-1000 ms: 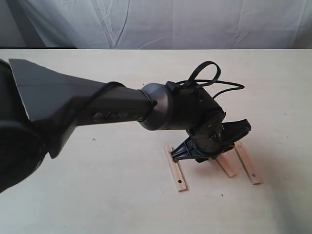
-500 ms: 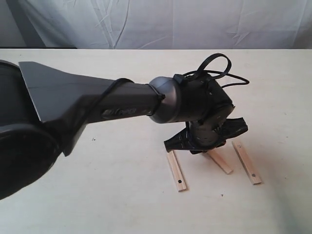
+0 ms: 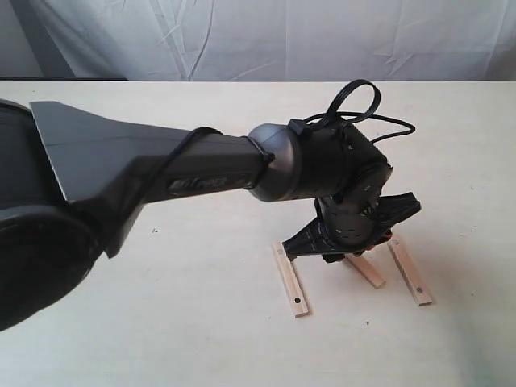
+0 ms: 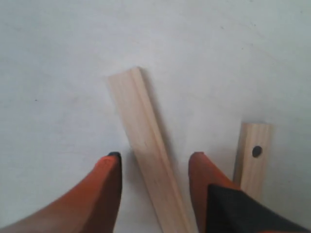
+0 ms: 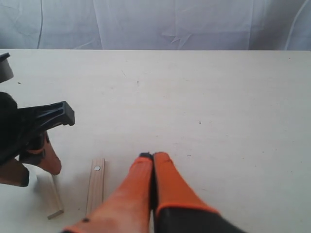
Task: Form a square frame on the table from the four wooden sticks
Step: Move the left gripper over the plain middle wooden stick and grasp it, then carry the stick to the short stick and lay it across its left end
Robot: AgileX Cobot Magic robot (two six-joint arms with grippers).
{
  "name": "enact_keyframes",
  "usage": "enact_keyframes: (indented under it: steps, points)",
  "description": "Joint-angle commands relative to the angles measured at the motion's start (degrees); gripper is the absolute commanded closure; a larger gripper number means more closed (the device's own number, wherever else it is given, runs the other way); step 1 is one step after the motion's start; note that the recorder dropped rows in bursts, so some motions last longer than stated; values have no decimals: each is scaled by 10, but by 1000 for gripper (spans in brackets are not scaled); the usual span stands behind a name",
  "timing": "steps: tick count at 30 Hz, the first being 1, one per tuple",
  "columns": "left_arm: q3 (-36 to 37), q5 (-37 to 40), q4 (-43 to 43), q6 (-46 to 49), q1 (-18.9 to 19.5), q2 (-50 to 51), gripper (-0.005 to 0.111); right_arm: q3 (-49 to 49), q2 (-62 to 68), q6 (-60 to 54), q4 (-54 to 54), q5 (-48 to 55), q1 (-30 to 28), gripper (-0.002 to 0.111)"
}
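Observation:
Three wooden sticks lie apart and side by side on the table (image 3: 161, 322): a left one (image 3: 290, 283), a middle one (image 3: 368, 272) and a right one (image 3: 409, 273) with dark dots. No corners overlap, and a fourth stick is hidden or out of view. My left gripper (image 3: 353, 253) hangs low over the middle stick. In the left wrist view it (image 4: 154, 159) is open, its orange fingers (image 4: 109, 182) straddling this plain stick (image 4: 143, 141) without touching it. The dotted stick (image 4: 254, 153) lies beside it. My right gripper (image 5: 153, 157) is shut on nothing, well above the table.
The long dark left arm (image 3: 161, 173) reaches across the table from the left, with a looped black cable (image 3: 355, 105) above its wrist. A wrinkled white cloth (image 3: 266, 36) hangs behind the table's far edge.
The left gripper lifted slightly over the middle stick. The middle stick has shifted slightly to the back left; the other two have stayed in place.

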Motion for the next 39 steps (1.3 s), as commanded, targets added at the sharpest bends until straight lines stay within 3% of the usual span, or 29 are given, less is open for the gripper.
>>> enact_keyframes:
  steps: [1, 8, 11, 16, 21, 24, 32, 39]
  points:
    - [-3, 3, 12, -7, -3, 3, 63, 1, -3, -4, 0, -7, -2, 108]
    - [-3, 15, -19, 12, -3, 38, 65, 1, -3, -4, 0, -5, -2, 108]
    - [-10, 67, 7, 50, -3, 38, 90, 1, -3, -4, 0, -5, -2, 108]
    - [-12, 104, 32, 57, -3, 38, 107, 1, -3, -4, 0, -5, -2, 108]
    - [-83, 160, 60, 111, -3, 38, 106, 1, -3, -4, -1, -6, -2, 108]
    - [-102, 180, 74, 110, -3, 38, 99, 1, -3, -4, -1, -6, -2, 108]
    - [-110, 170, 73, 96, -3, 43, 64, 1, -3, -4, -1, -6, -2, 108]
    - [-110, 181, 69, 90, -3, 61, 62, 1, -3, -4, -1, -6, -2, 108]
